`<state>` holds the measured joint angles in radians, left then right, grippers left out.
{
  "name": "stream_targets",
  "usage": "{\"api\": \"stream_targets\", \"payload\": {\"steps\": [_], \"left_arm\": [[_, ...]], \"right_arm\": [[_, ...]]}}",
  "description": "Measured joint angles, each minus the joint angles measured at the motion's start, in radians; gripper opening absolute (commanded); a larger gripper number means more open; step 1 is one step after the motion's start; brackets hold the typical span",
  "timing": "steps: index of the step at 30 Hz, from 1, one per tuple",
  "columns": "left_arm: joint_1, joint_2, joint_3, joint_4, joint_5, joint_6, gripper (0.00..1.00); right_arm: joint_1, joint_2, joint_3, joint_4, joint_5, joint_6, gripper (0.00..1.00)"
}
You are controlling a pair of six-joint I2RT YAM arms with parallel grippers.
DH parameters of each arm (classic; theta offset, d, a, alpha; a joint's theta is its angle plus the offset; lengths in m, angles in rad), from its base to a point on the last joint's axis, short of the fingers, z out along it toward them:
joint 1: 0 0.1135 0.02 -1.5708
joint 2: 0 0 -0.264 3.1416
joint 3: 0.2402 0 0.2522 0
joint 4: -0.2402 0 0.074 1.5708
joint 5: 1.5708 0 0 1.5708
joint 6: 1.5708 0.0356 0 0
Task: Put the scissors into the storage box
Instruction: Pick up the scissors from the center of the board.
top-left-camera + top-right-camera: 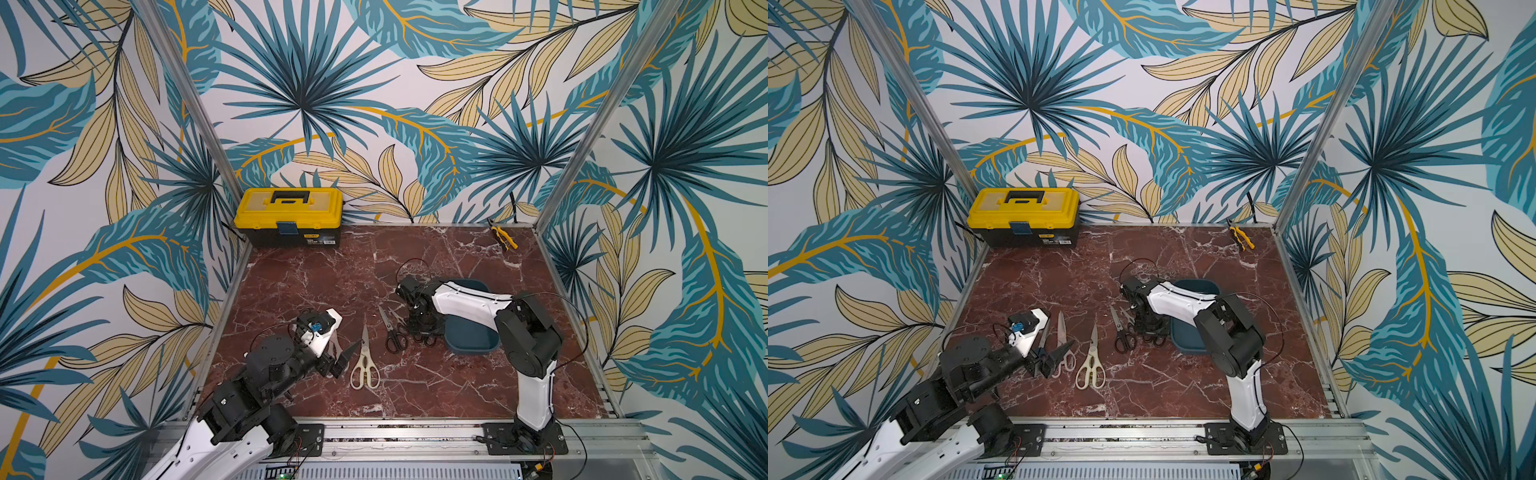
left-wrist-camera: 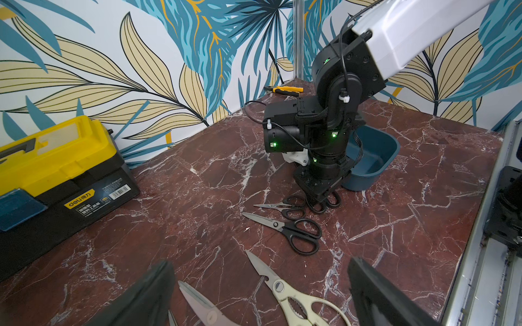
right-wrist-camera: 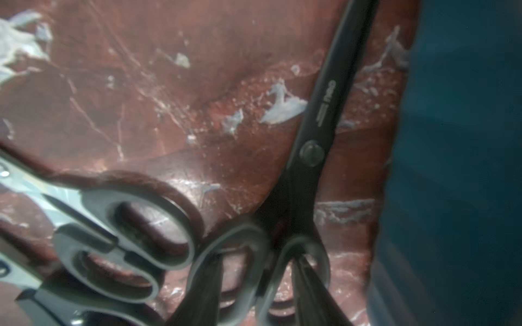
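Note:
Several scissors lie mid-table. The all-black scissors (image 3: 316,127) lie beside the dark teal storage box (image 1: 469,345), blades along its wall. My right gripper (image 3: 254,261) points down on their handles, a finger inside each loop, jaws partly closed with a gap left. To their left lie small black-handled scissors (image 2: 285,206) and larger black-handled scissors (image 1: 395,332). Cream kitchen shears (image 1: 365,365) lie nearer the front. My left gripper (image 2: 260,264) hovers wide open and empty over the shears' blades and pale pink-handled scissors (image 1: 1064,345).
A yellow-and-black toolbox (image 1: 289,216) stands in the back left corner. Small yellow-handled pliers (image 1: 505,237) lie at the back right. The right arm reaches over the storage box. Aluminium rails edge the marble table.

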<state>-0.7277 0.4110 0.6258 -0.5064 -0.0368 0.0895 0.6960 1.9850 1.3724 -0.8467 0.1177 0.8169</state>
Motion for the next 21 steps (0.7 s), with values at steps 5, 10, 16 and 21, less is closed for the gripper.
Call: {"api": "stream_targets", "payload": {"steps": [5, 10, 16, 21], "left_arm": [[0.0, 0.0, 0.0, 0.0, 0.0, 0.0, 1.0], [0.0, 0.0, 0.0, 0.0, 0.0, 0.0, 1.0], [0.0, 0.0, 0.0, 0.0, 0.0, 0.0, 1.0], [0.0, 0.0, 0.0, -0.001, -0.005, 0.0, 1.0]], "right_arm": [[-0.006, 0.013, 0.018, -0.012, -0.017, -0.002, 0.38], [-0.006, 0.04, 0.059, -0.032, -0.029, -0.021, 0.3], [-0.009, 0.07, 0.109, -0.052, -0.001, -0.074, 0.26], [-0.018, 0.076, 0.12, -0.053, 0.055, -0.124, 0.24]]}}
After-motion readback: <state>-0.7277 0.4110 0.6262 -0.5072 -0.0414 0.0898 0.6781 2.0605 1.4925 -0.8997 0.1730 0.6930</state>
